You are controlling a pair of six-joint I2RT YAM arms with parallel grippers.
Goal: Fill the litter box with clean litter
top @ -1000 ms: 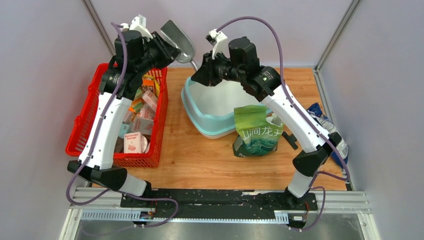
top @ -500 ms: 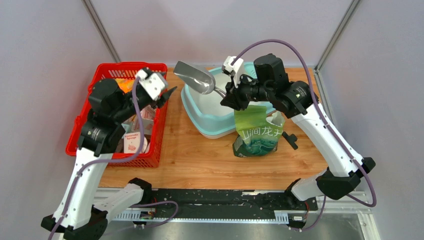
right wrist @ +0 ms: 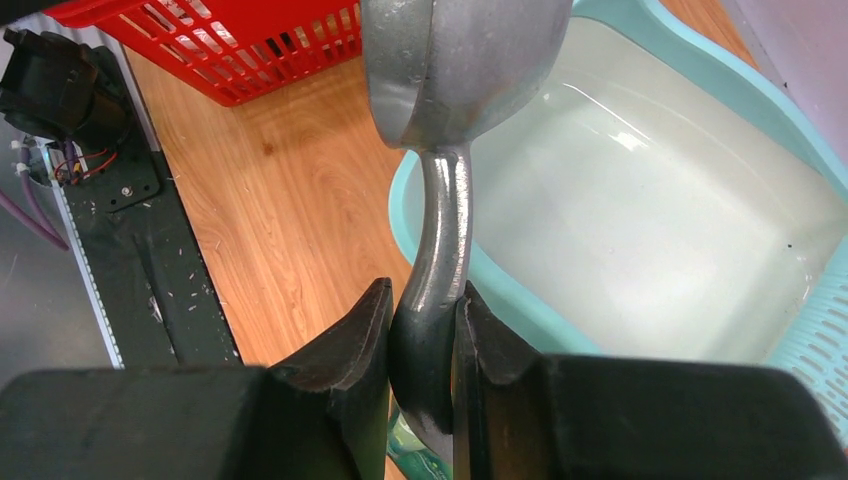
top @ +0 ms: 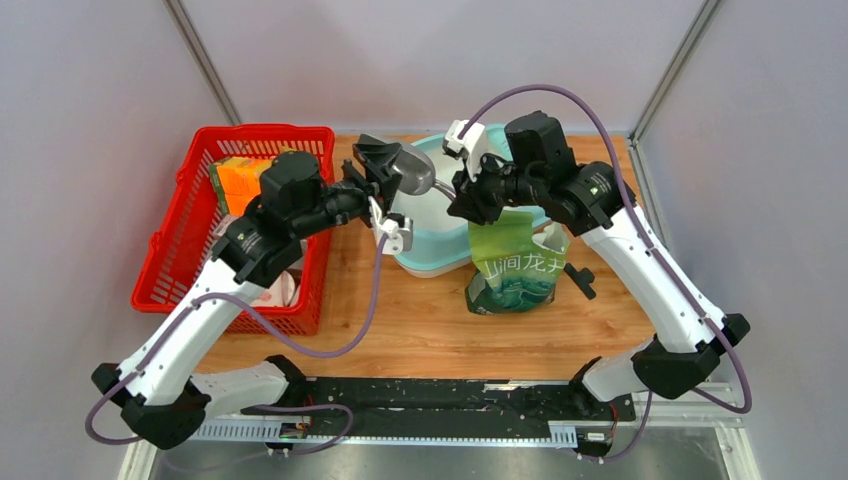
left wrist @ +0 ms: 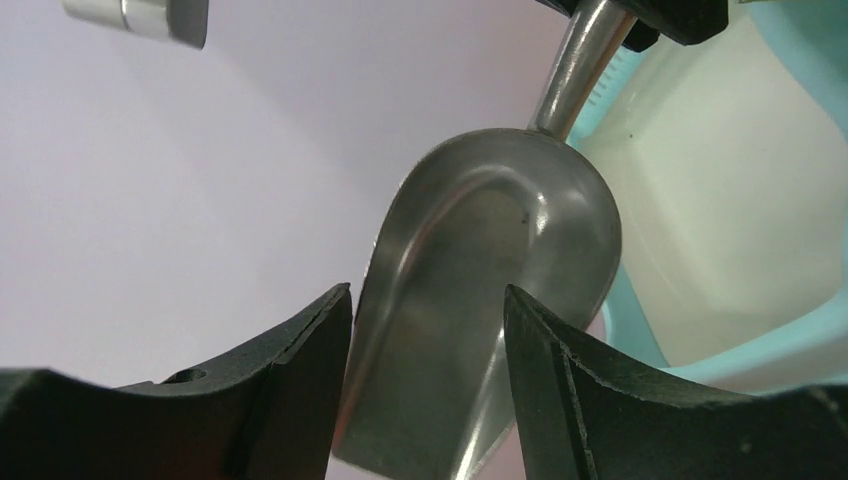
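1. The right gripper (right wrist: 425, 300) is clamped on the curved handle of the scoop (right wrist: 460, 60); the handle fills the gap between its fingers; the bowl sticks out beyond the fingertips.
2. The left gripper (left wrist: 428, 300) has its jaws apart, one finger on each side of the scoop's bowl near its open mouth; whether they touch the metal cannot be told.
3. The litter box (right wrist: 650, 230) lies on the table (top: 400, 320), below both grippers; in the right wrist view it spreads under and to the right of the handle, whitish floor showing; its perforated panel (right wrist: 820, 330) sits at the lower right corner of that view.
4. In the top view the scoop is held over the box's far left corner, between the two grippers; the left gripper comes at it from the left, the right from the right.
5. The bag (top: 515, 262) stands upright just beside the box's near right edge, under the right arm; the basket (top: 170, 240) sits to the left of the box, apart from it, with the left arm crossing over its near right corner.
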